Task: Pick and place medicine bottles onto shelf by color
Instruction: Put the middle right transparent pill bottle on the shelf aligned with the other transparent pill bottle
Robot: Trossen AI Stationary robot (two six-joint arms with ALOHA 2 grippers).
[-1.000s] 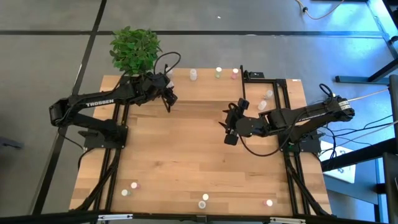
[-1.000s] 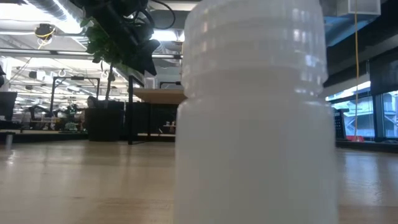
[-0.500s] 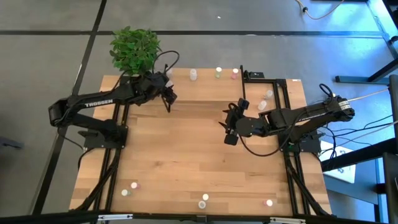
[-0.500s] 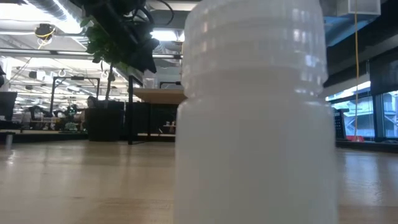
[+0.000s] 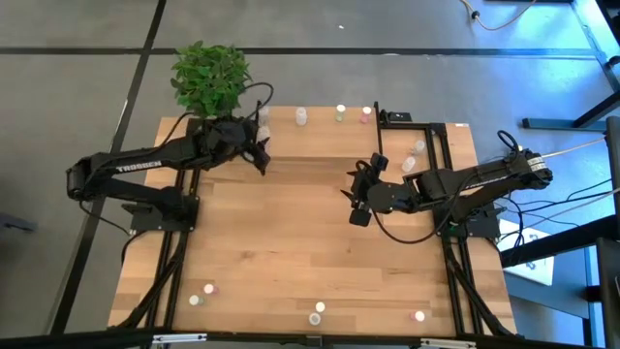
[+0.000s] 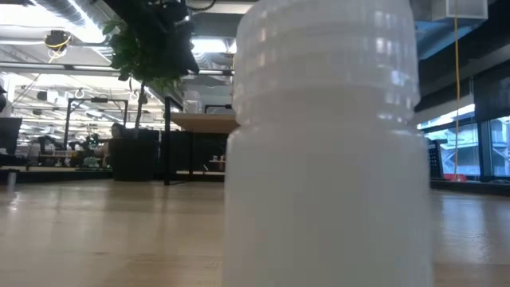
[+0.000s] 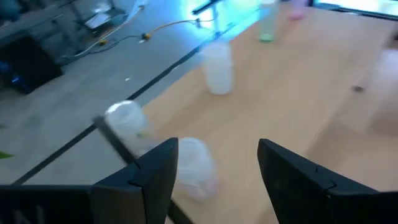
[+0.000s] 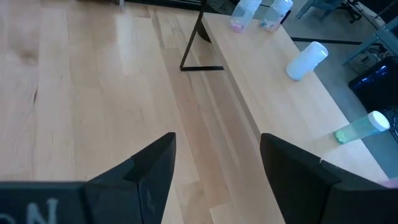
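The shelf point(image 5: 320, 136), a light-wood board on a black frame, runs along the table's far edge. Medicine bottles stand on it: two whitish ones point(image 5: 262, 116) near its left end, then a white-capped one point(image 5: 301, 116), a green one point(image 5: 340, 113) and a pink one point(image 5: 366, 113). My left gripper point(image 5: 260, 157) hovers open just short of the two left bottles. In the left wrist view point(image 7: 217, 149), one of them point(image 7: 196, 168) shows beyond the gap between its fingers, untouched. My right gripper point(image 5: 356, 199) hangs open over the table's middle, empty point(image 8: 217, 143).
Two white bottles point(image 5: 415, 155) are on the table to the right of the shelf. More bottles stand along the near edge: point(image 5: 201, 294), point(image 5: 318, 312), point(image 5: 418, 315). One of them point(image 6: 327, 143) fills the low view. A potted plant point(image 5: 208, 78) stands at the far left corner.
My left gripper has drawn back from the shelf's left bottles toward the table's left edge and risen a little. The bottles have stayed where they were. My right arm has kept still.
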